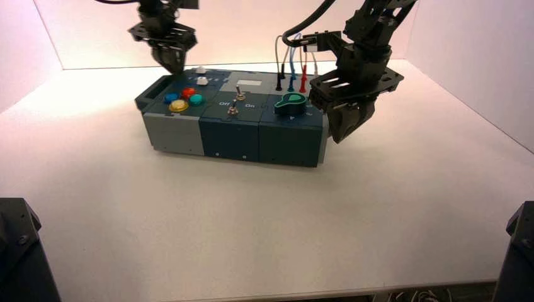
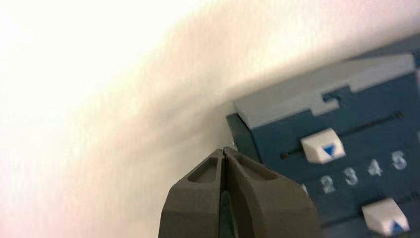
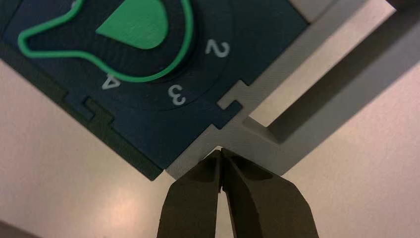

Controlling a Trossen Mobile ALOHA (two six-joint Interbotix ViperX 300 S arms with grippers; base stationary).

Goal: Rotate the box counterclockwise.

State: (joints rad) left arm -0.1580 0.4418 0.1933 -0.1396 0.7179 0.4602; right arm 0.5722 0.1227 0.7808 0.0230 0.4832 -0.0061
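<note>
The box (image 1: 233, 135) lies on the white table, long side across, turned a little. It bears coloured round buttons (image 1: 182, 99) at its left, toggle switches (image 1: 238, 100) in the middle, a green knob (image 1: 290, 100) and plugged wires (image 1: 293, 63) at its right. My left gripper (image 1: 172, 64) is shut, empty, at the box's far left corner, by the white sliders (image 2: 323, 147). My right gripper (image 1: 345, 129) is shut, empty, its tips against the grey end handle (image 3: 277, 129) at the box's near right corner. The knob (image 3: 131, 22) shows beside numbers 2, 3, 4.
White walls close the table in at the back and both sides. Dark arm bases (image 1: 19, 251) stand at the front corners. Open table lies in front of the box.
</note>
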